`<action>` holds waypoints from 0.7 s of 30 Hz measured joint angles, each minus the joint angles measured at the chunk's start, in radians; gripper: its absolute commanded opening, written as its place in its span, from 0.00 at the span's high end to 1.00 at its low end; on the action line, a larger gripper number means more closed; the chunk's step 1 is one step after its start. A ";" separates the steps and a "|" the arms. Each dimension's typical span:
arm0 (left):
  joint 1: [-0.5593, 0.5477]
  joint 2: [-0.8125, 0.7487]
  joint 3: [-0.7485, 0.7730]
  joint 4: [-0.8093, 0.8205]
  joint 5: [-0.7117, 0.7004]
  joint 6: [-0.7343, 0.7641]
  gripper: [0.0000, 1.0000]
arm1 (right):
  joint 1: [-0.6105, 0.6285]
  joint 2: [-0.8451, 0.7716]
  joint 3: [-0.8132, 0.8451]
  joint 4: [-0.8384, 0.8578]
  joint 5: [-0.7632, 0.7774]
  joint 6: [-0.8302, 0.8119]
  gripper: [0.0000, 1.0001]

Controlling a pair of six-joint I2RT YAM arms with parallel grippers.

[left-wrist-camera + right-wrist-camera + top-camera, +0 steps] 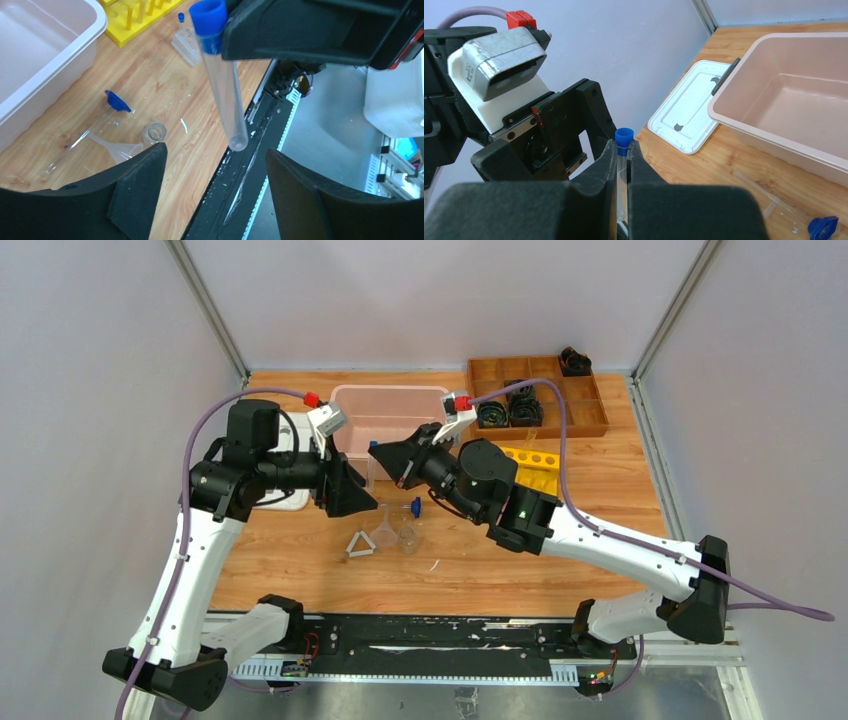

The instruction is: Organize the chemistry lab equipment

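Note:
My right gripper (624,146) is shut on a clear tube with a blue cap (624,135), held upright in the air near the cap. In the left wrist view this tube (222,85) hangs just beyond my open, empty left gripper (216,150), not touching it. In the top view the left gripper (362,500) and right gripper (385,455) face each other above the table. Below lie a second blue-capped tube (117,101), a clear funnel (385,533), a small clear jar (408,536) and a white triangle (360,545). A clear flask with a blue cap lies by the yellow rack.
A pink bin (390,412) stands at the back, with its white lid (290,475) to the left. A yellow rack (535,468) sits right of the right wrist. A wooden tray (590,405) with black coiled bundles is at the back right.

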State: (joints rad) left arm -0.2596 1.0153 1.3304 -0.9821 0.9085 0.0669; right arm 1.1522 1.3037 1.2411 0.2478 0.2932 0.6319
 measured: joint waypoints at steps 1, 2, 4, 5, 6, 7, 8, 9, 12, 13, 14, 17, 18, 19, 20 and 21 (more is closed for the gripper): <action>0.000 0.000 0.000 0.000 0.006 0.000 0.33 | 0.003 0.005 0.000 0.003 0.000 -0.001 1.00; 0.000 0.002 0.001 0.000 0.010 0.000 0.36 | 0.006 0.010 0.000 0.006 0.000 -0.001 1.00; 0.000 0.005 0.005 0.000 0.019 -0.001 0.45 | 0.011 0.018 0.000 0.013 0.003 -0.002 1.00; 0.000 0.008 0.007 0.000 0.025 -0.002 0.50 | 0.012 0.020 0.000 0.016 0.004 -0.002 1.00; 0.000 0.011 0.010 0.000 0.029 -0.003 0.56 | 0.013 0.021 0.000 0.020 0.004 -0.002 1.00; 0.000 0.013 0.011 0.000 0.032 -0.003 0.61 | 0.014 0.021 0.000 0.024 0.005 -0.003 1.00; 0.000 0.015 0.012 0.000 0.034 -0.006 0.67 | 0.015 0.021 0.000 0.025 0.005 -0.003 1.00; 0.000 0.018 0.012 0.000 0.035 -0.006 0.74 | 0.016 0.021 0.000 0.029 0.005 -0.005 1.00; 0.000 0.022 0.012 -0.001 0.036 -0.010 0.93 | 0.020 0.021 0.000 0.035 0.012 -0.013 1.00; 0.000 0.022 0.012 -0.002 0.028 -0.012 0.97 | 0.021 0.021 -0.001 0.036 0.013 -0.017 1.00; 0.002 0.023 0.013 0.000 0.019 -0.011 0.99 | 0.022 0.021 -0.001 0.037 0.015 -0.023 0.93; 0.002 0.024 0.013 -0.002 0.005 -0.008 1.00 | 0.024 0.021 -0.001 0.033 0.025 -0.023 0.64; 0.002 0.024 0.013 -0.003 0.000 -0.001 1.00 | 0.024 0.021 0.002 0.025 0.027 -0.020 0.58; 0.002 0.024 0.013 -0.004 -0.003 0.006 1.00 | 0.024 0.023 0.016 -0.008 0.026 -0.020 0.52; 0.001 0.024 0.013 -0.003 -0.007 0.018 1.00 | 0.021 0.029 0.037 -0.044 0.024 -0.013 0.46; 0.001 0.022 0.013 -0.003 -0.016 0.034 1.00 | 0.016 0.040 0.069 -0.089 0.021 -0.006 0.42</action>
State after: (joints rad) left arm -0.2588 1.0374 1.3430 -0.9852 0.8928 0.1005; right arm 1.1679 1.3434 1.3106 0.1589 0.3138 0.6262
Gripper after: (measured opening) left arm 0.167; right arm 0.449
